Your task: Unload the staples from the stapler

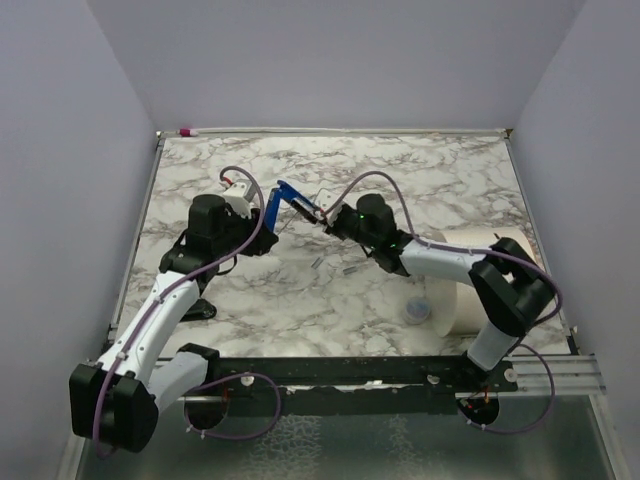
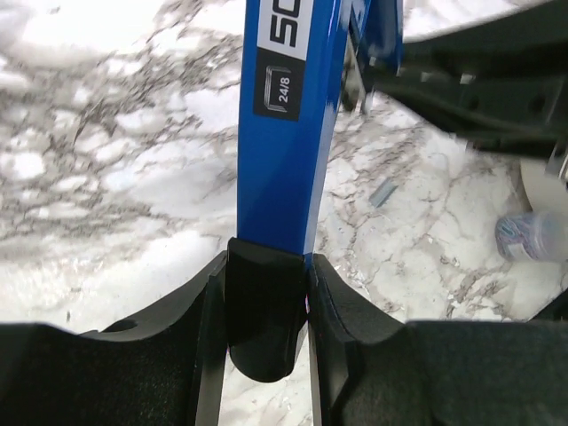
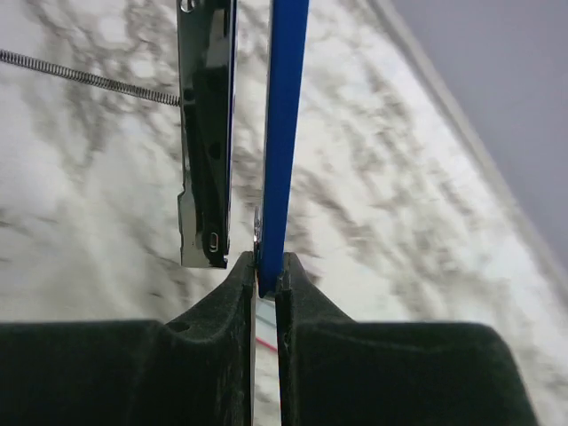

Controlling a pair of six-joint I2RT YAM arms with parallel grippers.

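Note:
The stapler (image 1: 272, 210) is blue with a black end, marked 24/8, and is held swung open above the marble table between the two arms. My left gripper (image 2: 266, 266) is shut on its black rear end, with the blue body (image 2: 284, 133) running away from the fingers. My right gripper (image 3: 266, 266) is shut on the edge of the thin blue cover (image 3: 284, 133). Beside the cover hangs the shiny metal magazine (image 3: 206, 133) with its spring (image 3: 89, 80) stretched out. Short grey staples (image 1: 315, 262) (image 2: 382, 191) lie loose on the table below.
A white paper roll (image 1: 470, 285) lies on the right by the right arm, with a small clear container (image 1: 418, 308) next to it. A small white piece with a pink end (image 1: 186, 131) sits at the back left corner. Walls enclose the table (image 1: 420, 170).

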